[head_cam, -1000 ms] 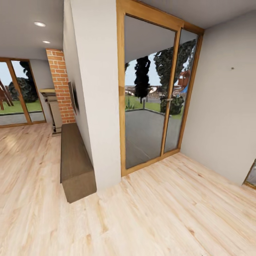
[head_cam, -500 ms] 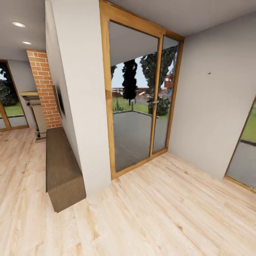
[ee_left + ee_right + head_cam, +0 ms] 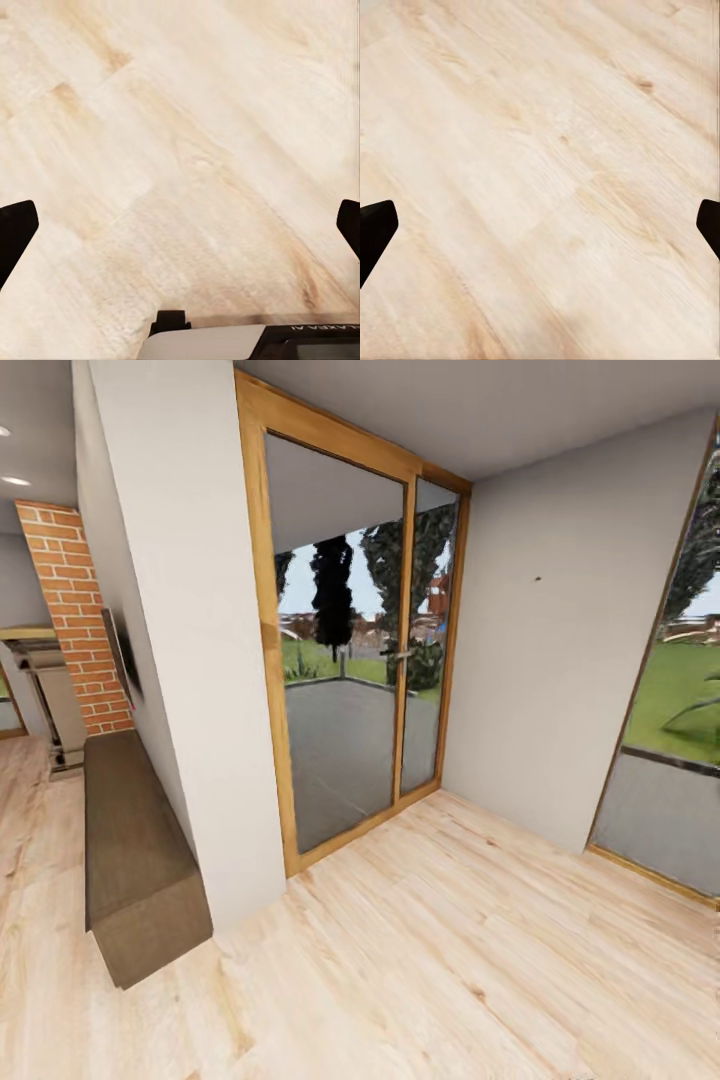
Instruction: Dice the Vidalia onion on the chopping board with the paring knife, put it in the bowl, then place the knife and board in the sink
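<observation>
- Since the earlier pictures the whole head view has slid to the left, so the camera has turned to the right; the room things themselves did not move.
- Now a second glass door [image 3: 668,690] shows at the right edge of the head view, with green grass behind it.
- The white wall pillar [image 3: 185,640] stands at the left, and a wood-framed glass door [image 3: 350,650] is just beside it, looking out on a grey terrace and dark trees.
- A low brown bench [image 3: 135,860] lies along the far side of the pillar, touching the floor.
- A red brick column [image 3: 75,620] stands behind the bench, near the left edge.
- The light wooden floor [image 3: 450,960] covers the lower part of the head view.
- The left gripper [image 3: 180,232] has its two dark fingertips [image 3: 15,232] far apart at the picture's edges, with nothing between them, above the wooden floor.
- The right gripper [image 3: 540,232] is also spread wide and holds nothing; under it is the same pale floor.
- The onion, sink, board, knife and bowl are somewhere outside these pictures.
</observation>
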